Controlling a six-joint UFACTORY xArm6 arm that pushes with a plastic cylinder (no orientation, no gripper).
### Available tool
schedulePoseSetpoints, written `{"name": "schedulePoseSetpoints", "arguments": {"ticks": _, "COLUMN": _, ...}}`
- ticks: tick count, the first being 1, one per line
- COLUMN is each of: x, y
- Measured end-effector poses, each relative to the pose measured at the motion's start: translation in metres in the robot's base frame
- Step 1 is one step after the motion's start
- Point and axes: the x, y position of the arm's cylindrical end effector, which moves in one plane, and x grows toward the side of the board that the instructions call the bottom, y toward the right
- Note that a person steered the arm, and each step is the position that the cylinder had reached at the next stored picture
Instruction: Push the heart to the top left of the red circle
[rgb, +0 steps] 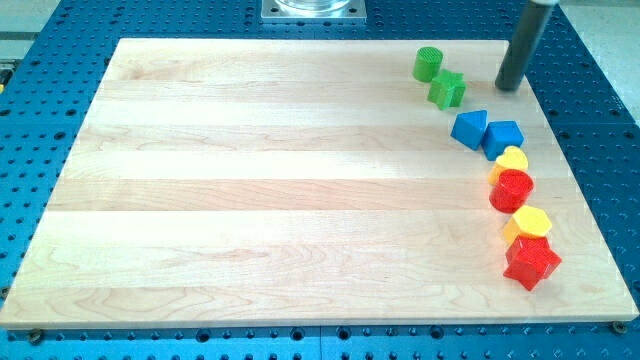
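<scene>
A yellow heart (511, 160) lies at the view's right, touching the top of the red circle (511, 189). My tip (508, 86) is near the view's top right, above the heart and apart from it, with the blue cube (502, 138) between them. The tip stands to the right of the green star (448, 89), not touching any block.
A green circle (428, 64) sits up and left of the green star. A blue triangle (469, 128) lies next to the blue cube. A yellow hexagon (531, 222) and a red star (531, 262) lie below the red circle. The wooden board (250, 180) has its right edge close to these blocks.
</scene>
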Motion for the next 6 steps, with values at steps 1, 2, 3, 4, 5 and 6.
{"name": "schedulePoseSetpoints", "arguments": {"ticks": 1, "x": 0.023, "y": -0.069}}
{"name": "schedulePoseSetpoints", "arguments": {"ticks": 2, "x": -0.006, "y": -0.082}}
{"name": "schedulePoseSetpoints", "arguments": {"ticks": 3, "x": -0.014, "y": -0.068}}
{"name": "schedulePoseSetpoints", "arguments": {"ticks": 4, "x": 0.015, "y": 0.023}}
{"name": "schedulePoseSetpoints", "arguments": {"ticks": 5, "x": 0.087, "y": 0.039}}
{"name": "schedulePoseSetpoints", "arguments": {"ticks": 6, "x": 0.12, "y": 0.018}}
